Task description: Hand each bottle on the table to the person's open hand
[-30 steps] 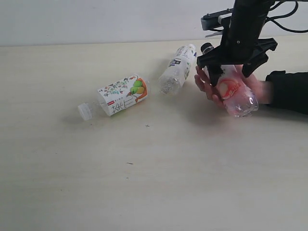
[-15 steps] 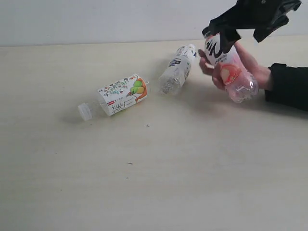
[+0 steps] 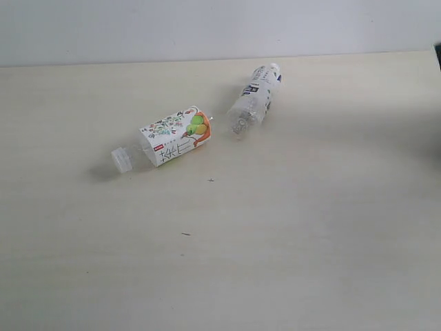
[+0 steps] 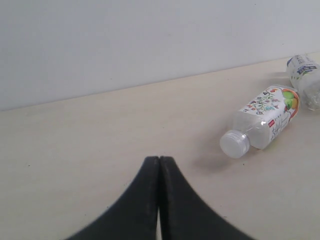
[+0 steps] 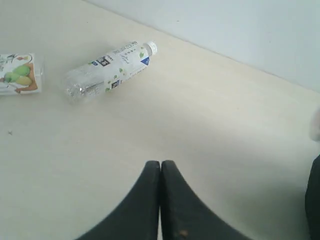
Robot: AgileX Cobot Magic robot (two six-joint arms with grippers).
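Two bottles lie on their sides on the pale table. The floral-label bottle with a white cap points left; the left wrist view shows it too. A clear bottle with a white label lies behind it to the right, in view of the right wrist camera as well. My left gripper is shut with nothing in it, over bare table. So is my right gripper. The person's open hand is out of view. Neither arm shows in the exterior view.
A pale wall runs behind the table's far edge. A dark sliver shows at the right border of the exterior view. A few tiny dark specks mark the tabletop.
The right arm, the person's hand and the pink-red labelled bottle have all left the exterior view. The right gripper has gone from open to shut. The two lying bottles have not moved.
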